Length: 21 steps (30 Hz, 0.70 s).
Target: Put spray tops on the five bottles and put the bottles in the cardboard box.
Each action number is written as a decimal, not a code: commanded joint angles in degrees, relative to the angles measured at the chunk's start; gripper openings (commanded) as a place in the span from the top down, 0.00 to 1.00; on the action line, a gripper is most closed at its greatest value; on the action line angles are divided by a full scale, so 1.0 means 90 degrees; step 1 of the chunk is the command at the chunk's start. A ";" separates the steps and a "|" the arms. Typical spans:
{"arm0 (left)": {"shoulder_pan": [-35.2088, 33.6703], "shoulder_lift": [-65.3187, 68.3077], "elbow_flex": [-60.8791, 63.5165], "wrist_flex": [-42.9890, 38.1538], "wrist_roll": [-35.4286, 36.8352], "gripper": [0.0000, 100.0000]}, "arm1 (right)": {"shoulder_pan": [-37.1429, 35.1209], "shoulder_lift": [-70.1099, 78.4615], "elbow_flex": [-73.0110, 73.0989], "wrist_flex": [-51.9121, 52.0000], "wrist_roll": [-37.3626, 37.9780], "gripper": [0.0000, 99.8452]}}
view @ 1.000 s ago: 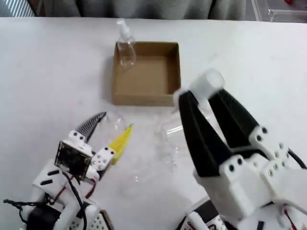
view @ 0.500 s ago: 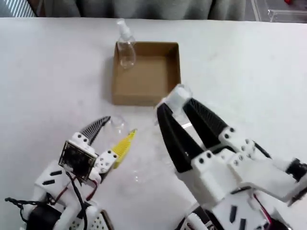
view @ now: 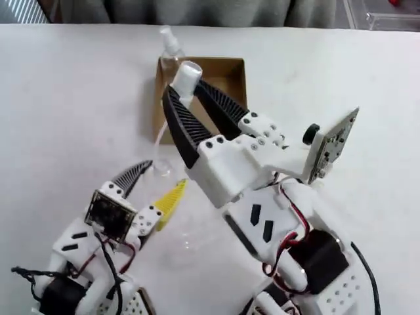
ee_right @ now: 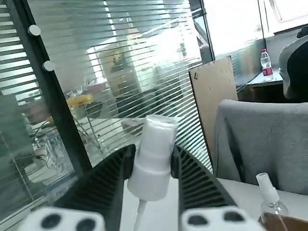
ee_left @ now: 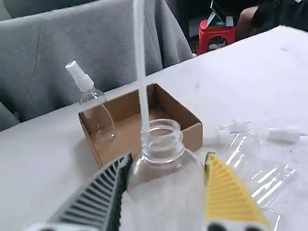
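Claws both hold something. The left claw, one black finger and one yellow, is part-way closed around an uncapped clear bottle that stands upright on the table just in front of the box. The right claw hangs above it, over the box's near edge, pinching a white spray top between its black fingers. The top's thin tube drops straight down and ends at the bottle's open neck. A capped bottle stands upright in the box's far left corner. More clear bottles and loose tops lie on the table beside the box.
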State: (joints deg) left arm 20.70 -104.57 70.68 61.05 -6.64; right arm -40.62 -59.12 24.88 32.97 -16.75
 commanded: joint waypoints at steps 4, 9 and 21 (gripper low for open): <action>0.0044 -0.0034 -0.0039 -0.0020 0.0029 0.92 | -0.0034 0.0054 -0.0479 0.0386 0.0059 0.98; 0.0044 -0.0034 -0.0039 -0.0020 0.0029 0.92 | -0.0024 0.0044 -0.0508 0.0493 0.0059 0.98; 0.0044 -0.0034 -0.0029 -0.0020 0.0039 0.92 | -0.0015 -0.0220 -0.0488 0.0503 0.0059 0.98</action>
State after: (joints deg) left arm 20.70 -104.40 71.03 61.05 -6.64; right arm -40.79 -59.82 23.47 37.19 -16.75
